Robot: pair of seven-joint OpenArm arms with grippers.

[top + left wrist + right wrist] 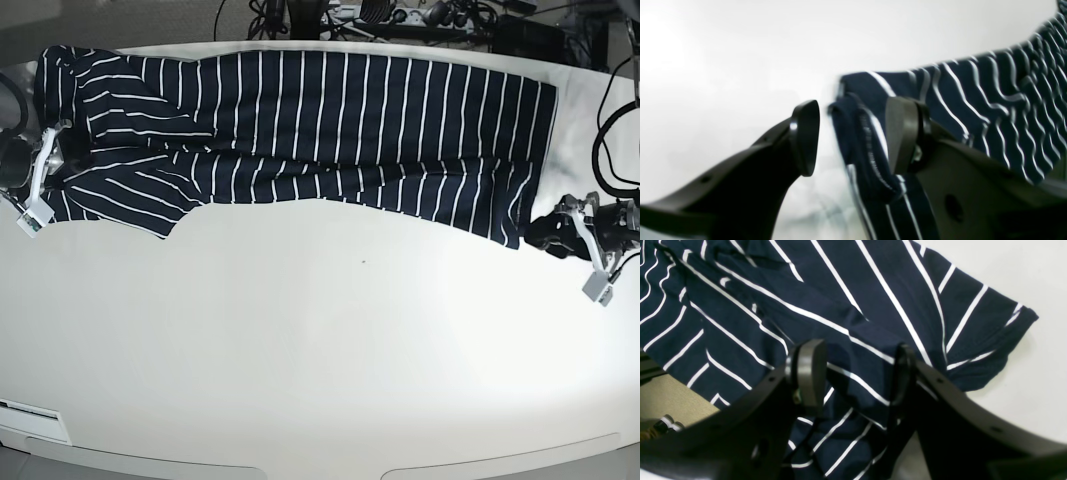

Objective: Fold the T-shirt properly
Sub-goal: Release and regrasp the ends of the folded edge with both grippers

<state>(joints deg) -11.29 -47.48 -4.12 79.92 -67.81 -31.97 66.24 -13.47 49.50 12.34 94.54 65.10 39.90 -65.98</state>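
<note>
The T-shirt (330,130), dark navy with thin white stripes, lies spread along the far side of the white table (330,340), with a sleeve (130,200) at the left and the hem at the right. My left gripper (853,136) is open, and a bunched hem corner (860,146) of the shirt sits between its fingers, close to the right one. In the base view this gripper (540,233) is at the shirt's lower right corner. My right gripper (857,375) is open well above the striped sleeve (973,326); its arm (40,175) is at the table's left end.
Cables and a power strip (400,15) lie beyond the far table edge. A white label (35,415) sits at the table's front left. The left table edge, with tan floor (666,400) below it, shows in the right wrist view.
</note>
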